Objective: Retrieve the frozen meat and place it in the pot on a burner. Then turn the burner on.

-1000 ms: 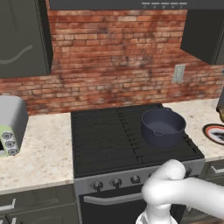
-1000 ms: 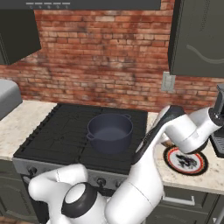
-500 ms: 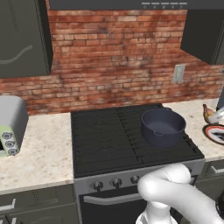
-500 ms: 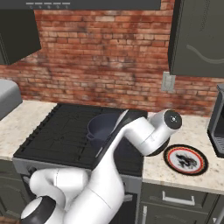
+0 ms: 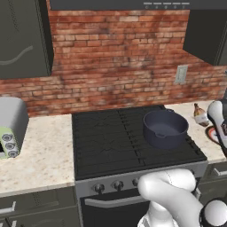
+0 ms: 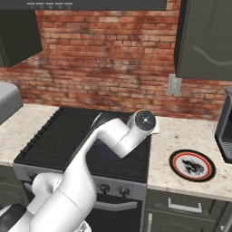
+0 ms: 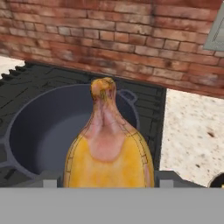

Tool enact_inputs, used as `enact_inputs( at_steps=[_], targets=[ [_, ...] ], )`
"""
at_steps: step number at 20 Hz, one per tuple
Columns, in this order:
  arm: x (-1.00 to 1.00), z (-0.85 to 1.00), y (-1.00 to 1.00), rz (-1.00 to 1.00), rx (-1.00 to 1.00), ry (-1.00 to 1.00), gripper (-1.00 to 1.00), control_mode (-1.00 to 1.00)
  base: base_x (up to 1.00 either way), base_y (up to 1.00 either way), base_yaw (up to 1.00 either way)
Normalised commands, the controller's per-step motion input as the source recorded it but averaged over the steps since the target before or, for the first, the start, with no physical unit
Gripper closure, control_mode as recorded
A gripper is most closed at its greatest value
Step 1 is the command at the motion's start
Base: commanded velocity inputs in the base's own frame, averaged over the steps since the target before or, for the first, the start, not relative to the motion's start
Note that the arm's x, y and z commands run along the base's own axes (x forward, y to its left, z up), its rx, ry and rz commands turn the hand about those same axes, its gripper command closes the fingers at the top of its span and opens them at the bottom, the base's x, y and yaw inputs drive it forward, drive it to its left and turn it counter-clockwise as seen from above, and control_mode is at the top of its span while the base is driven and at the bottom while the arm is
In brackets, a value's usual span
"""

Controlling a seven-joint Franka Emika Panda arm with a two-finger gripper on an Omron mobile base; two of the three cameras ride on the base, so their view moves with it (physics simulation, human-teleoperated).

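We see the frozen meat [image 7: 109, 148] close before the hand camera, an orange-yellow lump with a pinkish middle, rising between the finger tips of the gripper [image 7: 109, 177], which pinches it at its base (the tips themselves are mostly hidden behind it). Just beyond it lies the pot [image 7: 43, 131], dark and open, on the right front burner of the stove [image 5: 111, 142]. To the right, on the speckled counter [image 6: 181, 136], sits a red-rimmed plate [image 6: 192, 165]. A brick wall [image 5: 115, 62] backs everything.

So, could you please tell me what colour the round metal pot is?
Dark blue-grey pot, clearest in the left base view.
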Motion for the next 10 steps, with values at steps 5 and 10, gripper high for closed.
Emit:
enact_inputs(
  at_steps=[5,10],
  targets=[
    [0.03,0.29,0.33,-0.03,0.0,0.05,1.0,-1.0,0.0,0.0,0.0],
    [0.26,-0.01,0.34,-0.02,-0.02,0.15,1.0,-1.0,0.0,0.0,0.0]
  ],
)
